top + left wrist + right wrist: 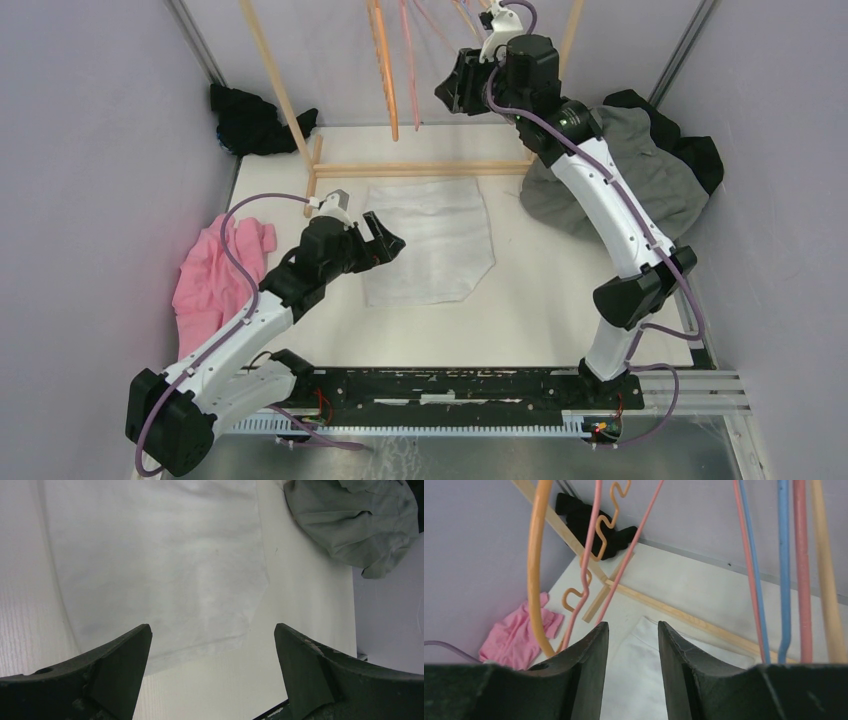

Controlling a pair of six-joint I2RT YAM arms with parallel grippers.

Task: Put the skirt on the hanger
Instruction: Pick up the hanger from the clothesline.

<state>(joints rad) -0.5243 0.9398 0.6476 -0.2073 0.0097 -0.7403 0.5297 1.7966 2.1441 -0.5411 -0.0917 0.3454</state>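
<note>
**A:** Where's the garment, can you see it?

**B:** The white fabric skirt (428,240) is spread flat in the middle of the pale table (540,300), just in front of the foot of the light wooden rack (420,170). Nothing is lifting it and no hanger is anywhere near it.

**A:** And the arms?

**B:** The left gripper (212,630) hangs low over the skirt's left side with its fingers spread wide and nothing between them. It isn't touching the cloth. The right gripper (633,625) is up high at the rack, among the hanging wires. The curved orange plastic hanger (536,565) and a thin pink wire hanger (624,560) dangle just to its left, and a blue one (783,570) is off to its right.

**A:** Has it got hold of one?

**B:** Doesn't look like it. The fingers stand a little apart with only the skirt showing through the gap far below. The pink wire runs down beside one finger, not between the two.

**A:** So how far along are we?

**B:** Early, I'd say. No hanger has been taken down and the skirt isn't picked up. Fetching a hanger, gathering the waistband and bringing the two together all look left to do.
</note>
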